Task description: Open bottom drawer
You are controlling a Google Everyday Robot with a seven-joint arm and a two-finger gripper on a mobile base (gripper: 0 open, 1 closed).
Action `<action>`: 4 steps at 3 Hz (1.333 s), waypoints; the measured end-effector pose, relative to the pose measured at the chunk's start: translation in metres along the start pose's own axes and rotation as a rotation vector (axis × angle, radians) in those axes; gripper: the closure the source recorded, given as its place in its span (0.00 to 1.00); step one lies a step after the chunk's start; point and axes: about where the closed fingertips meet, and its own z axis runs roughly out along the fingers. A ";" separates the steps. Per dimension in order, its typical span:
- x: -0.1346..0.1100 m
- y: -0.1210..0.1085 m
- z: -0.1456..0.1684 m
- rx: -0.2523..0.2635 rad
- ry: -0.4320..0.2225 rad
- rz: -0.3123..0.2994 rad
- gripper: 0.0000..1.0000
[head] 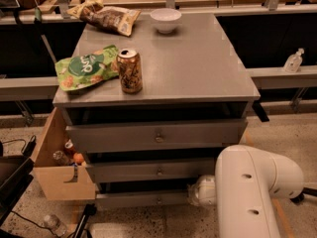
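Note:
The bottom drawer (143, 200) is the lowest and slimmest grey front of the cabinet, with a small round knob (159, 200) in its middle. It looks closed or nearly closed. Above it sit the mid-sized drawer (153, 171) and the tallest drawer (158, 135). My white arm (247, 192) rises from the lower right. Its wrist end and gripper (198, 192) sit at the right end of the bottom drawer front, right of the knob. The fingers show blurrily just left of the arm.
On the cabinet top (198, 63) stand a brown can (130, 71), a green snack bag (84, 72), a brown chip bag (106, 16) and a white bowl (166, 20). A cardboard box (57, 175) with small items stands at the cabinet's left side. A bottle (293, 61) stands far right.

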 end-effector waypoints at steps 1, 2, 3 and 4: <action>0.000 0.000 0.000 0.000 0.000 0.000 0.13; 0.000 0.000 0.000 0.000 0.000 0.000 0.00; 0.000 0.001 -0.013 0.017 -0.025 -0.025 0.00; -0.006 0.003 -0.035 0.014 -0.021 -0.064 0.00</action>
